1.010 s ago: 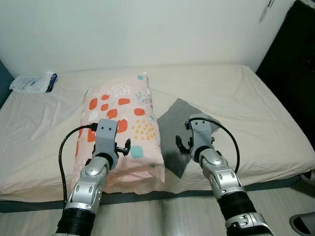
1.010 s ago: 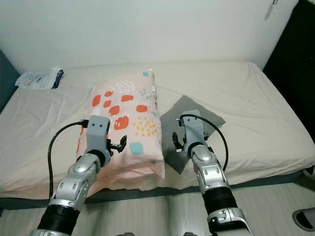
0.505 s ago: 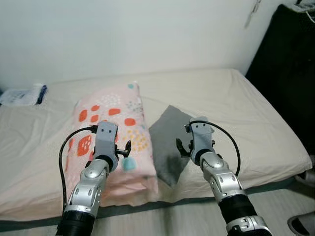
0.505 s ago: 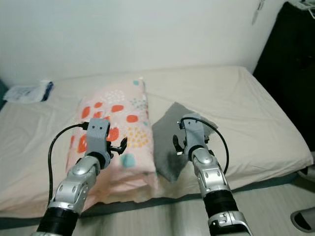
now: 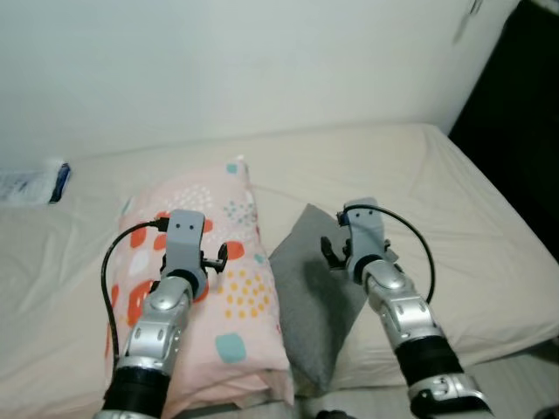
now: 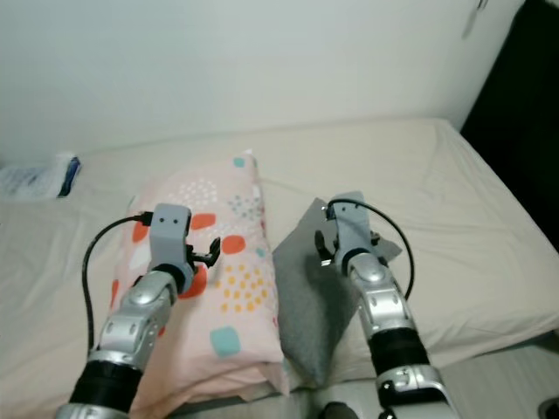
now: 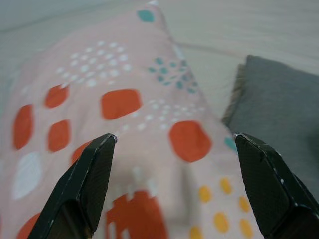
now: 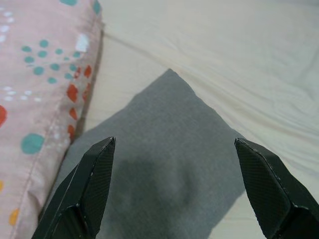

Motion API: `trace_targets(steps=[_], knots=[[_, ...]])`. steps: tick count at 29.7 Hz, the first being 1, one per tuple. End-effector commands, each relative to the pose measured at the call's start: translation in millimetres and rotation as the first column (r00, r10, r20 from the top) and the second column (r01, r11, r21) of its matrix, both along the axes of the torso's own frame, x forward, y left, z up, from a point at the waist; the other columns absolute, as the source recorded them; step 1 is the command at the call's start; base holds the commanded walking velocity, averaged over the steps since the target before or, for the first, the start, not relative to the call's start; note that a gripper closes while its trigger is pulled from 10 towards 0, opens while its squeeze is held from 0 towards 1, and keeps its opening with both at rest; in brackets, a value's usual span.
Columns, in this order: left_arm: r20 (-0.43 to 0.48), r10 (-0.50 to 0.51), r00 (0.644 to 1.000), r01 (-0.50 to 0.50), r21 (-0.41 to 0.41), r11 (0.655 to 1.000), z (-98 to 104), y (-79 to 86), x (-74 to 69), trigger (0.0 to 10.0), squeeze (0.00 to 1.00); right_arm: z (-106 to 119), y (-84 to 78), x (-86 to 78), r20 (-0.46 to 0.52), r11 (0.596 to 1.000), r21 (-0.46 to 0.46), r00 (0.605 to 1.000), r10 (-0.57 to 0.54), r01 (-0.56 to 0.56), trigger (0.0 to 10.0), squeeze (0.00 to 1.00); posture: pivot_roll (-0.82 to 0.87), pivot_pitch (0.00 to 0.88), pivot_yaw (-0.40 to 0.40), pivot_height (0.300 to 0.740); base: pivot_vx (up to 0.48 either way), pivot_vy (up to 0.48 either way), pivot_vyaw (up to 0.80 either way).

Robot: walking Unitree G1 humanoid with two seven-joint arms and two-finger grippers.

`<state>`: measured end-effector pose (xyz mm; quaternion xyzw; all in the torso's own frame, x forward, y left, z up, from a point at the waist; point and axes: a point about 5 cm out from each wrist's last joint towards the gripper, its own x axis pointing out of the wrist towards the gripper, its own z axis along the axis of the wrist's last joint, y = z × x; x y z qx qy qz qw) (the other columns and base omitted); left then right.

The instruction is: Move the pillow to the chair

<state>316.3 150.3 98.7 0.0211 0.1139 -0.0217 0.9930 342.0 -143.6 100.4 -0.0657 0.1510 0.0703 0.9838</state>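
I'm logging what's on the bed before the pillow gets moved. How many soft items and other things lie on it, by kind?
Patterned pink pillow: 1
Grey cushion: 1
White and blue packet near the wall: 1
Total on the bed: 3
Above them, left gripper open over the pillow, right gripper open over the cushion.

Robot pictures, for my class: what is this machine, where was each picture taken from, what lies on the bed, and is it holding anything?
It is a humanoid robot with two silver arms, each ending in two black fingers. Two pictures come from cameras in its head, looking down at a bed. The other two come from a camera on each wrist, looking along the fingers. On the bed lie a patterned pillow, a grey cushion beside it, and a packet at the far left. The left gripper hovers open over the pillow, the right gripper open over the cushion. Nothing is held.
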Motion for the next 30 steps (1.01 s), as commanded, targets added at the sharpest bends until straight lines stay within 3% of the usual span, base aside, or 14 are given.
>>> trace_targets(steps=[1,21,30], knots=[[-0.033,0.029,0.999,-0.028,0.017,0.999,-9.6,7.7,-5.9,10.0,0.00,-6.5,4.2,-3.6,-0.023,1.000,0.018,1.000,0.009,-0.008,10.0,0.00,0.02,0.104,0.034,0.740,0.000,0.000,0.00],[-0.031,0.002,1.000,-0.002,0.005,1.000,-9.2,6.0,-5.5,10.0,0.00,-6.5,4.0,-4.0,-0.029,1.000,0.025,1.000,-0.003,0.003,10.0,0.00,0.02,0.109,0.038,0.740,0.000,0.000,0.00],[-0.031,-0.007,0.999,0.007,0.006,1.000,-8.6,5.0,-5.0,10.0,0.00,-6.0,4.3,-4.5,-0.032,0.998,0.055,0.999,-0.011,0.012,10.0,0.00,0.02,0.109,0.042,0.711,0.000,0.000,0.00]])
